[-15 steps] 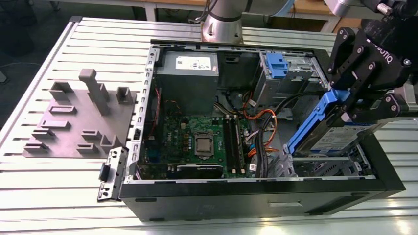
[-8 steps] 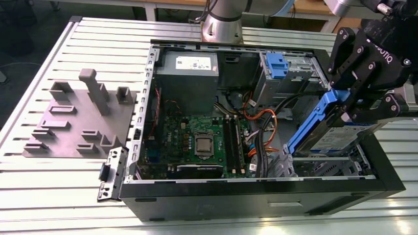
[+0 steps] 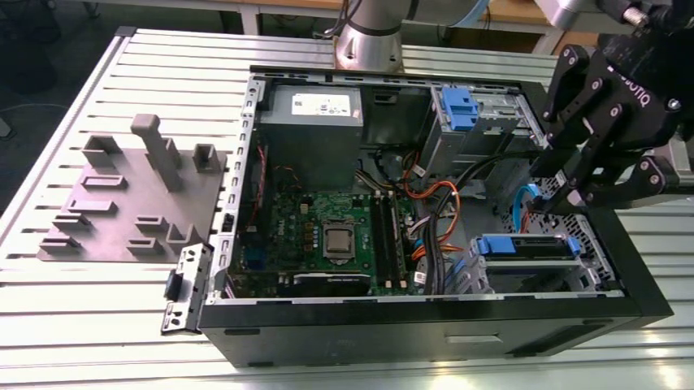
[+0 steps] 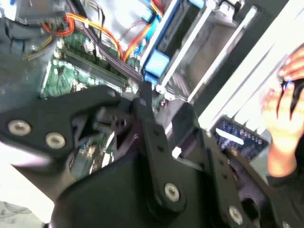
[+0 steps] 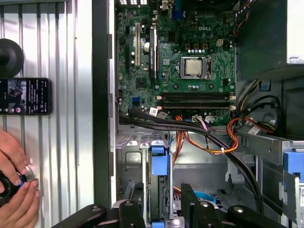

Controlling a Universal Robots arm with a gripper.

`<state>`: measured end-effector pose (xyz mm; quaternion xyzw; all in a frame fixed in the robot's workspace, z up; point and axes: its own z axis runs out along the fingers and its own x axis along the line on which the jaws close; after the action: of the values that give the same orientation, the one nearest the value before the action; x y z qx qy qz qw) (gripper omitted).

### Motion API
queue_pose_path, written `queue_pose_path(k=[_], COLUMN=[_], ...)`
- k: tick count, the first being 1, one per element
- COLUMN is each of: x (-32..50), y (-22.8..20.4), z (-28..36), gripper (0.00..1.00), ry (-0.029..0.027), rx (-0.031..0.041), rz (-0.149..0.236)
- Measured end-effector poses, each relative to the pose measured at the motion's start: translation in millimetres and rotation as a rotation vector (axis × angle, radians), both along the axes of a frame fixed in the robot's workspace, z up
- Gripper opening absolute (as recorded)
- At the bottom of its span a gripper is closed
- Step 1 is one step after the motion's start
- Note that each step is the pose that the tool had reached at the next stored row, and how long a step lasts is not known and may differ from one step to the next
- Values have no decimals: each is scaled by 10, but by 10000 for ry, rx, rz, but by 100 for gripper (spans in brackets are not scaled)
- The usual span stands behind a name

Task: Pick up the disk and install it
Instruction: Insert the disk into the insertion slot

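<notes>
We see the end effector (image 3: 571, 191), its fingers parted and grasping nothing, poised above the open computer case (image 3: 434, 321) on the bench (image 3: 130, 309). The disk (image 3: 528, 248) sits in the drive bay just below it.

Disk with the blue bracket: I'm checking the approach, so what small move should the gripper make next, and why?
Probably lower a little: the open black gripper hangs just above the flat dark metal disk in its blue plastic bracket, apparently not touching it.
</notes>
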<state>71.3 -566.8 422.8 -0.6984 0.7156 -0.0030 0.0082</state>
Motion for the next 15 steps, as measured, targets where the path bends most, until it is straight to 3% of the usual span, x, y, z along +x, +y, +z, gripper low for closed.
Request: queue_pose_path(k=[10,14,15], x=[0,0,0], y=[0,-1,-1], z=[-180,-253,-271], gripper=[43,24,24], ry=[0,0,0], rx=[0,-2,-2], rz=[0,0,0])
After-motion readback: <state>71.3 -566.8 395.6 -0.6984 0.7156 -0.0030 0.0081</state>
